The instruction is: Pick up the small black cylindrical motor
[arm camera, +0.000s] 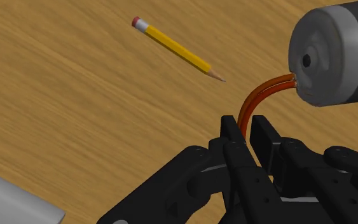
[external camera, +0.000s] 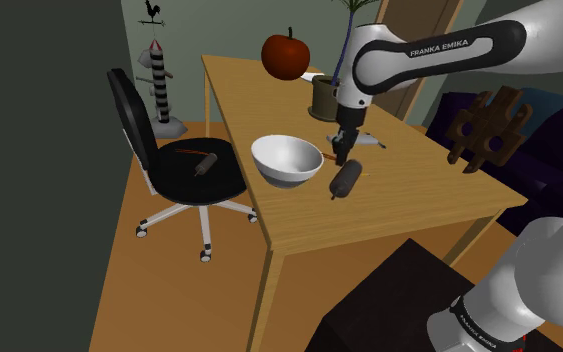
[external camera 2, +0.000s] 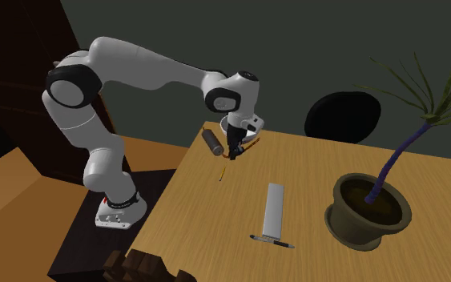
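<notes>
My gripper (arm camera: 246, 125) is pressed nearly together, pinching the 2 orange wires (arm camera: 260, 98) that curl out of the motor (arm camera: 336, 54). My fingers do not touch the motor's body. The motor is a dark cylinder with a grey end cap, and in the wrist view it sits just beyond my fingertips, joined to them by the wires. I cannot tell whether it rests on the worktop (external camera: 409, 205) or hangs just clear of it.

In the shoulder view the motor (external camera: 345, 180) is at 6 o'clock from my gripper (external camera: 343, 152), tilted, with a white bowl (external camera: 287, 160) near it at 9 o'clock. A red apple (external camera: 285, 55) is at 12 o'clock from the bowl, and a pot (external camera: 326, 95) is at 12 o'clock from my gripper.

In the second exterior view the motor (external camera 2: 213, 143) is at 10 o'clock from my gripper (external camera 2: 233, 151), near the worktop's edge. A yellow pencil (external camera 2: 223, 174) lies close by at 6 o'clock. A grey bar (external camera 2: 273, 210) lies at 4 o'clock from the pencil, well apart, with a pen (external camera 2: 271, 240) just beside its end at 6 o'clock. The pot sits at 3 o'clock from the bar.
</notes>
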Robot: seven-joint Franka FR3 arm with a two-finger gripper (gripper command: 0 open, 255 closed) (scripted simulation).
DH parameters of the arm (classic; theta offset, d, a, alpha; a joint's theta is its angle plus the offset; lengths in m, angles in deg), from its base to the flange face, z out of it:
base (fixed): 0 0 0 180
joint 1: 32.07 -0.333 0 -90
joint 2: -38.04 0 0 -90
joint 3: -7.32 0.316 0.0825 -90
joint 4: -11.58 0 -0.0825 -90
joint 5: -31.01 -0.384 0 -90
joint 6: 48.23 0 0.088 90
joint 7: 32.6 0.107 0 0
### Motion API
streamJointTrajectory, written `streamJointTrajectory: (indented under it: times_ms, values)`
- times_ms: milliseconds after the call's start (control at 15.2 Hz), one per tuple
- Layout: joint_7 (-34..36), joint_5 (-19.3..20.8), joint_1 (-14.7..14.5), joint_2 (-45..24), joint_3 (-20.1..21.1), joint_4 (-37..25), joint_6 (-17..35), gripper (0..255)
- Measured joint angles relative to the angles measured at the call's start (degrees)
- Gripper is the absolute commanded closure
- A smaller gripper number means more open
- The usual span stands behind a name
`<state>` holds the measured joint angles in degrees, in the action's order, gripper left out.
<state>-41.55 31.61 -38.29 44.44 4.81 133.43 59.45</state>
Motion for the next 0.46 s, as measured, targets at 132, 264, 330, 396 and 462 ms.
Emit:
streamJointTrajectory:
  times_ms: [132,264,330,396,462]
  values:
    - [-0.1,0.0,0.0,0.4,0.0,-1.1,-1.5,255]
    - [0.0,0.0,0.0,0.7,0.0,-2.4,-3.1,255]
    - [-0.1,0.0,0.0,0.7,0.0,-3.2,-3.9,255]
    - [-0.1,0.0,0.0,1.0,0.0,-3.6,-4.6,255]
    - [-0.1,0.0,0.0,1.0,0.0,-4.0,-5.0,255]
